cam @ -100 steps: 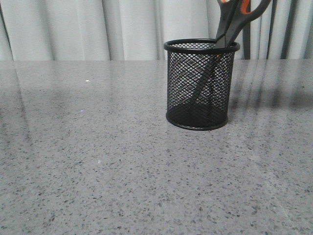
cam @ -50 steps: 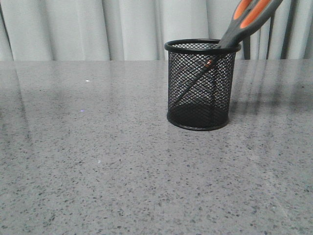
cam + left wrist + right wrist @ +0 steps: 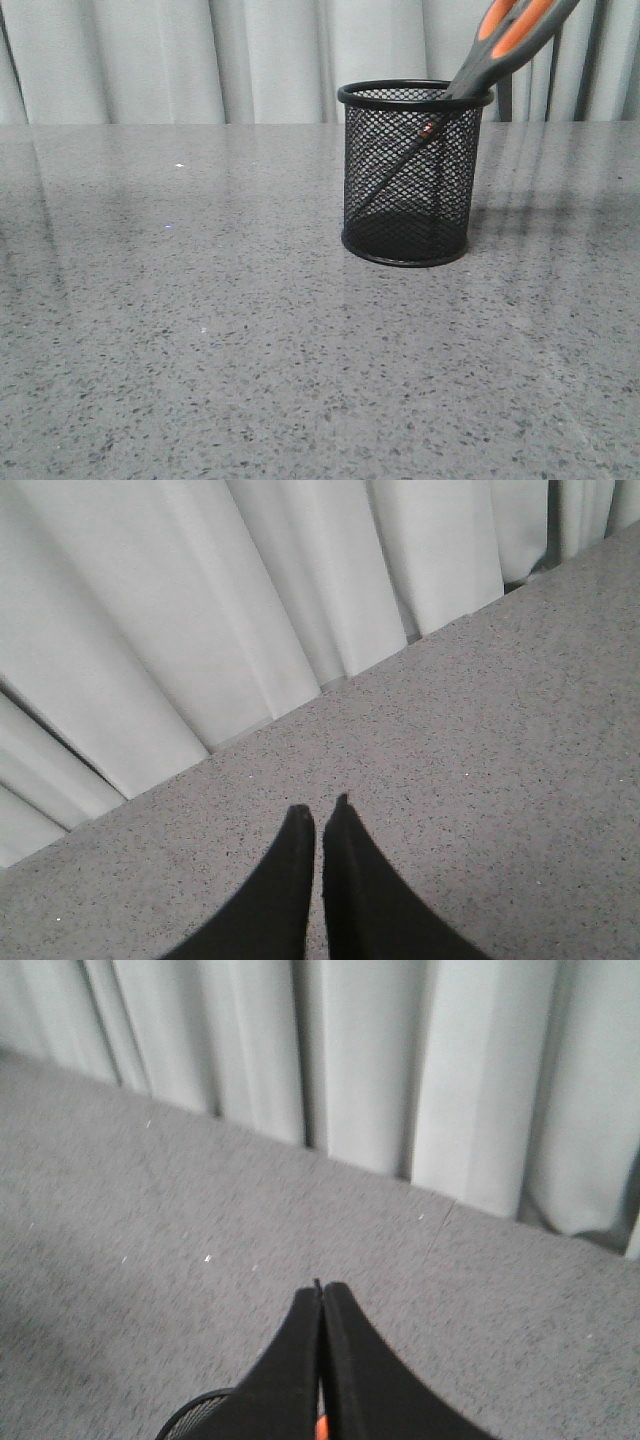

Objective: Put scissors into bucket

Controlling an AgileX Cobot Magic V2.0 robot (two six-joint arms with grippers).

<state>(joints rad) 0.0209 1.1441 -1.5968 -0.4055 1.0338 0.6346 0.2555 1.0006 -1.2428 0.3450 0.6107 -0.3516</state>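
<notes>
The speckled grey stone bench [image 3: 200, 330] stretches bare across the left and middle of the front view, backed by pale pleated curtains [image 3: 200, 60]. Right of centre stands the small black wire-mesh cylindrical bucket [image 3: 405, 215], upright on its solid base. The scissors with grey handles lined in orange [image 3: 505, 35] rest inside it at a slant: the dark slim blades run down through the mesh toward the lower left of the bucket's floor, while the handles lean out over the rim's right side and rise past the top edge of the view. In the left wrist view, the left pincer [image 3: 318, 815] hangs over bare bench with its black fingertips drawn nearly together, holding nothing. In the right wrist view, the right pincer [image 3: 321, 1288] has its fingers pressed together and empty, the bucket's rim and a spot of orange showing just beneath them.
</notes>
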